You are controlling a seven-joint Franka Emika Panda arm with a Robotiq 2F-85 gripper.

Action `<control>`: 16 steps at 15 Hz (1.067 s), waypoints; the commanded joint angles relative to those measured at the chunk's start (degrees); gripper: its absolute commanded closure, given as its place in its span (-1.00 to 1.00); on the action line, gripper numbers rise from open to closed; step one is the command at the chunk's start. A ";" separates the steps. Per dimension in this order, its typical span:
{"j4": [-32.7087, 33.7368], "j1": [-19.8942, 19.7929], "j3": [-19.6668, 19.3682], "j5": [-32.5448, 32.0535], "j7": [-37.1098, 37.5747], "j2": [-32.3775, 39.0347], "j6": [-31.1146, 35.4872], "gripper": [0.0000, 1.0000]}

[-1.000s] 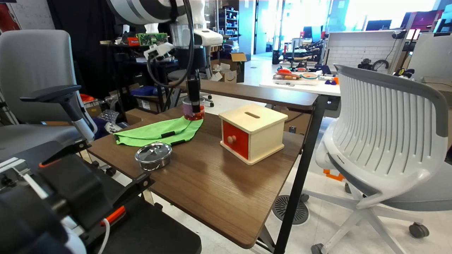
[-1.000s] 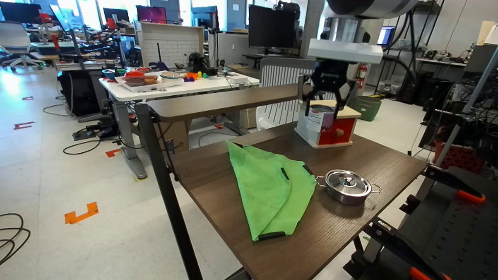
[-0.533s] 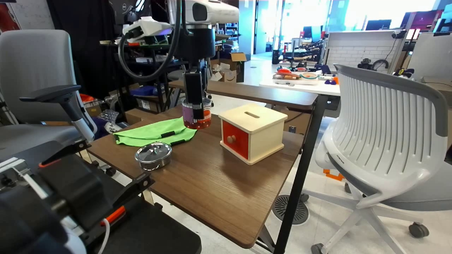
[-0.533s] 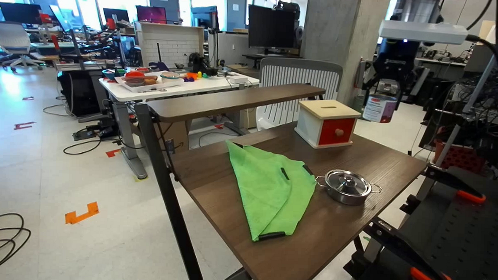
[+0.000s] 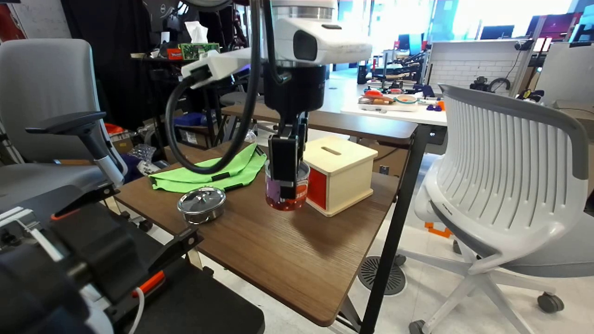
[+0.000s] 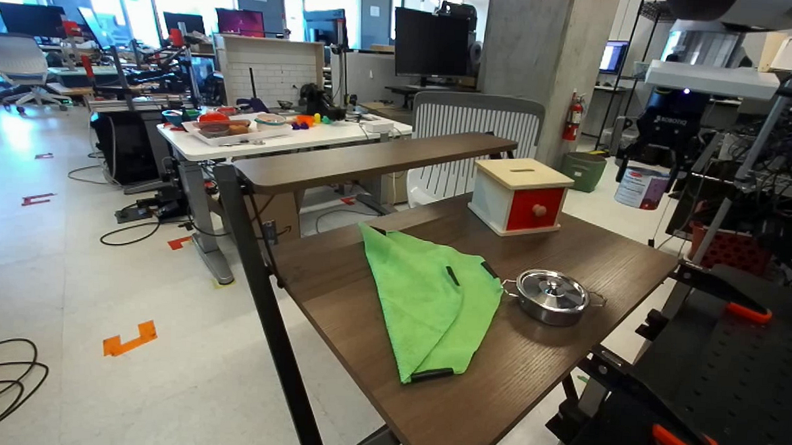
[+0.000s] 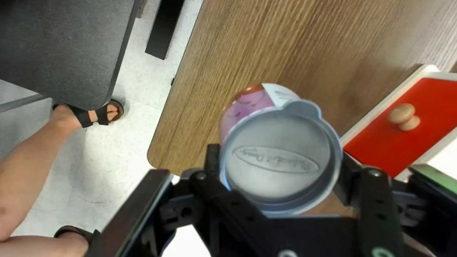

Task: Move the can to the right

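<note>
The can is short, with a red, purple and white label and a grey lid. It shows in both exterior views (image 5: 273, 189) (image 6: 639, 187) and fills the middle of the wrist view (image 7: 276, 157). My gripper (image 5: 292, 183) is shut on the can's sides, one black finger on each side, as the other exterior angle (image 6: 644, 177) and the wrist view (image 7: 280, 169) show. The can is upright or slightly tilted and held in the air, off the wooden table (image 5: 278, 260). In an exterior view it overlaps the front of the wooden box (image 5: 348, 185).
The wooden box with a red drawer (image 6: 522, 191) stands on the table. A green cloth (image 6: 433, 296) and a lidded metal dish (image 6: 551, 297) lie nearer its other end. A black cart (image 6: 727, 366) borders one edge. A person's leg (image 7: 32, 157) shows beyond the table's edge.
My gripper has carried the can from beyond the cloth toward the box's drawer side. It moves right and lower in an exterior view, and rightward, away from the box, in the opposite one.
</note>
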 commanded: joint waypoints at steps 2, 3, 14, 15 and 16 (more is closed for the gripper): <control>1.96 -0.69 0.16 3.16 -1.36 5.23 2.47 0.07; 2.60 -0.84 0.27 3.72 -1.45 6.29 2.47 0.07; 11.35 -2.45 -0.96 4.98 -0.24 16.17 2.06 0.07; 12.12 -2.74 -1.08 5.14 -0.19 17.06 1.85 0.07; 12.74 -2.79 -1.40 5.01 -0.01 17.83 1.58 0.07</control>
